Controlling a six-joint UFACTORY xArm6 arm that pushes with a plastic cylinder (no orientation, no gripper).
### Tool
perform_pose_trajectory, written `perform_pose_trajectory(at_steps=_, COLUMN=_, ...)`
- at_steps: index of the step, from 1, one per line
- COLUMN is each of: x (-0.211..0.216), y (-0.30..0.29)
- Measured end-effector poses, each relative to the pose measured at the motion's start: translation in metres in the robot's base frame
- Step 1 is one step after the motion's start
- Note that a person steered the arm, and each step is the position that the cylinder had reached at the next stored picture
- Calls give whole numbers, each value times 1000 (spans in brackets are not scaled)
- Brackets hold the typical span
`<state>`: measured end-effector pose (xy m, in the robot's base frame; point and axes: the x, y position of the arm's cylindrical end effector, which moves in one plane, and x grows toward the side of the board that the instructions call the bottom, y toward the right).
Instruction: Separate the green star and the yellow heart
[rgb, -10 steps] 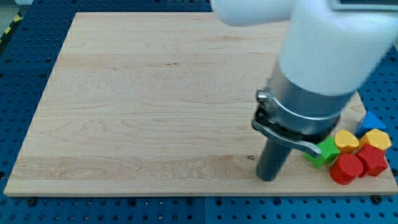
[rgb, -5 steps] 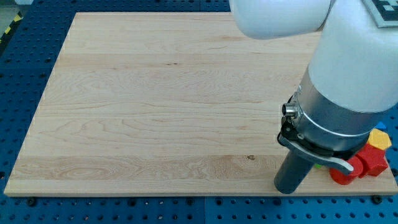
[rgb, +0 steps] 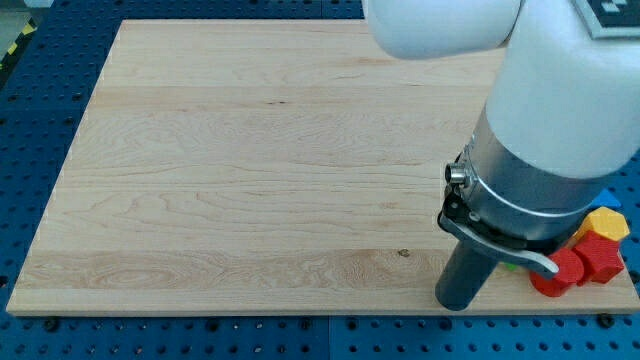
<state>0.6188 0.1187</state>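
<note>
My tip (rgb: 458, 304) rests on the board near its bottom edge, at the view's lower right. The arm's body hides the left part of the block cluster to the tip's right. Only a thin green sliver of the green star (rgb: 510, 266) shows under the arm's clamp, just right of the rod. The yellow heart is hidden behind the arm. A yellow block (rgb: 609, 222) of unclear shape shows at the far right, above two red blocks.
A red round block (rgb: 558, 275) and a red block (rgb: 602, 258) sit at the board's lower right corner. A sliver of a blue block (rgb: 612, 200) shows above the yellow one. The wooden board (rgb: 250, 170) lies on a blue perforated table.
The arm moved right and down toward the cluster, covering the green star and yellow heart, then edged slightly left in the last half second. The red blocks have barely shifted.
</note>
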Motion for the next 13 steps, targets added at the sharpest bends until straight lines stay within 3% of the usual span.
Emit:
perform_pose_trajectory(at_steps=3, x=0, y=21)
perform_pose_trajectory(at_steps=4, x=-1, y=74)
perform_pose_trajectory(at_steps=5, x=-1, y=88)
perform_pose_trajectory(at_steps=7, x=-3, y=86)
perform_pose_trajectory(at_steps=11, x=-102, y=84)
perform_pose_trajectory(at_steps=13, x=-37, y=68)
